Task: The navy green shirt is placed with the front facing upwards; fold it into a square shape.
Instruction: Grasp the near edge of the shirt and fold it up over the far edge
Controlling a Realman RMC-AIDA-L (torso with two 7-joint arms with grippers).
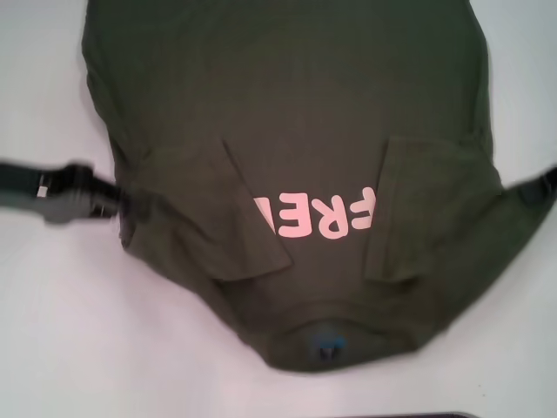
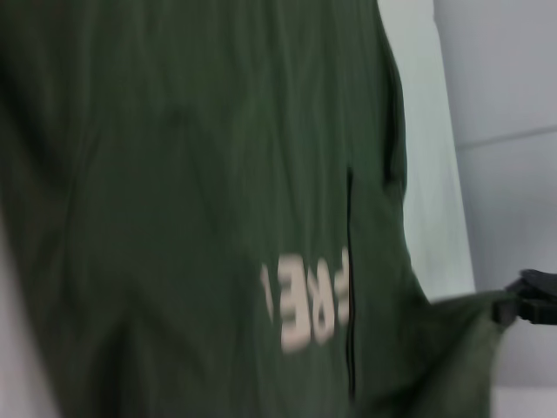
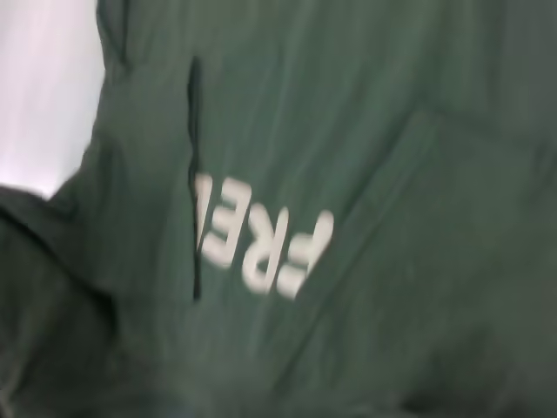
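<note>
The navy green shirt (image 1: 296,104) lies front up on the white table, its collar and blue neck label (image 1: 326,341) toward me and pink lettering (image 1: 318,218) across the chest. Both sleeves are folded inward: one flap (image 1: 218,218) on the left, one (image 1: 418,209) on the right. My left gripper (image 1: 120,207) pinches the shirt's left edge at shoulder height. At the opposite edge my right gripper (image 1: 522,187) holds the cloth, which is drawn out to a point toward it. The left wrist view shows that same right gripper (image 2: 513,305) with fabric stretched to it. The shirt (image 3: 365,174) fills the right wrist view.
Bare white table (image 1: 52,331) shows on both sides of the shirt and along the near edge. A dark strip (image 1: 409,415) pokes in at the bottom of the head view. A grey wall (image 2: 505,78) stands beyond the table.
</note>
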